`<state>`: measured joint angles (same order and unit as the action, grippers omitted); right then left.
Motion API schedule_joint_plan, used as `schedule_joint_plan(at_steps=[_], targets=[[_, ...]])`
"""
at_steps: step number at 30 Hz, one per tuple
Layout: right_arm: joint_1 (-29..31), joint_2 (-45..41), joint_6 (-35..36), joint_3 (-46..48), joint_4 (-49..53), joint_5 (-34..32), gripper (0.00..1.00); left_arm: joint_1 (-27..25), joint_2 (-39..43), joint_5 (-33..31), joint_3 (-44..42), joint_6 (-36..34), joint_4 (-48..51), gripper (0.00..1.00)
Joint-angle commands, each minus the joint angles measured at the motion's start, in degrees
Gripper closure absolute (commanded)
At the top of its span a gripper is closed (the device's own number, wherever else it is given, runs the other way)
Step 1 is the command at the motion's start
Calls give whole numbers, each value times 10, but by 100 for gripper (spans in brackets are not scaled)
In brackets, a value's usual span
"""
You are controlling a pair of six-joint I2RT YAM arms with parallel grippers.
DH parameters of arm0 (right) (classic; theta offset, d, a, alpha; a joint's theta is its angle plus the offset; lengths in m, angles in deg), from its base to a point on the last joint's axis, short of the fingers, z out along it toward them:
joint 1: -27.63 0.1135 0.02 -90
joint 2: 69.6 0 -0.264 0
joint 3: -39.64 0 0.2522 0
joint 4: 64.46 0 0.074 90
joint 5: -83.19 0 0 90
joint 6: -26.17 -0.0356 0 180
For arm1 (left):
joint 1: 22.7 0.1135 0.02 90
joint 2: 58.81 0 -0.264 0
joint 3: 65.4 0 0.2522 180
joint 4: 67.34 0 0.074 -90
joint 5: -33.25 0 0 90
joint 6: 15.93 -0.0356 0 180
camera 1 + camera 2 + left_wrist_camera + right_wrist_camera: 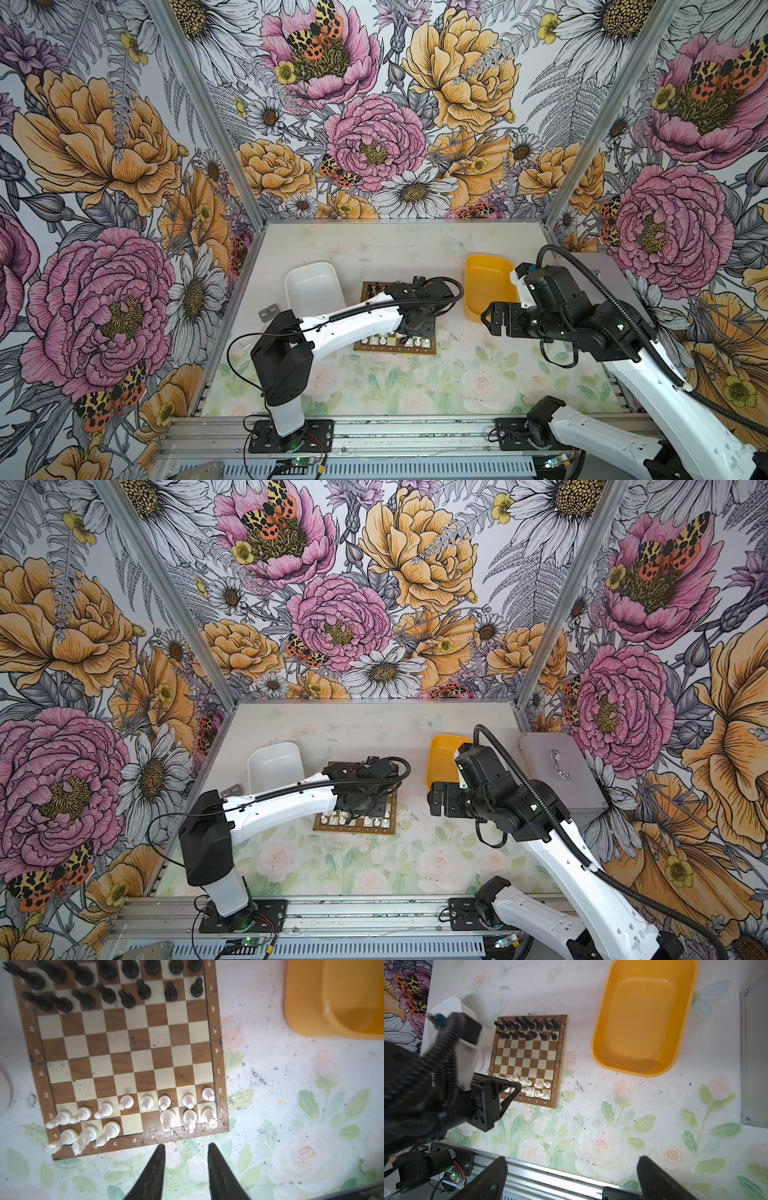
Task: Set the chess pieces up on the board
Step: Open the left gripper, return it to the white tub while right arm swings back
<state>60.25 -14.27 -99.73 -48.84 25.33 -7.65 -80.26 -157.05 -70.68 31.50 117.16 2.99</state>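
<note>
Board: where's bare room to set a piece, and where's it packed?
Bare: middle ranks of the board, between black pawns and white pawns; also back-row squares d and e, between white pieces. Packed: both end rows.

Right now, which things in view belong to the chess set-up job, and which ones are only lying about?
Belong to the job: the board; black chess pieces; white chess pieces; left gripper, open and holding nothing.

Only lying about: yellow tray, empty; white tray; grey metal box.
</note>
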Motion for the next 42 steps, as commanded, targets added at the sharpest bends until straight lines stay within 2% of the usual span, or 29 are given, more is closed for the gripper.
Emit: schedule_joint_plan(at_steps=[1,5,10,13,19,24,30,42], targets=[[-3,25,17,-22,-23,9,0,35,61,-46,12,-4,35,60],[4,71,24,-43,-52,23,0,118,137,-47,-44,-12,39,58],[17,145,33,-82,-90,33,0,257,222,-26,-133,-45,39,56],[22,193,37,-106,-111,44,0,330,235,1,-164,-77,39,56],[26,284,43,-174,-130,57,0,413,219,15,-205,-118,25,59],[27,333,49,-221,-129,64,0,452,200,53,-232,-131,-12,60],[27,359,51,-246,-128,65,0,463,156,67,-233,-142,-38,62],[19,356,55,-241,-127,59,0,470,101,70,-223,-150,-62,65]])
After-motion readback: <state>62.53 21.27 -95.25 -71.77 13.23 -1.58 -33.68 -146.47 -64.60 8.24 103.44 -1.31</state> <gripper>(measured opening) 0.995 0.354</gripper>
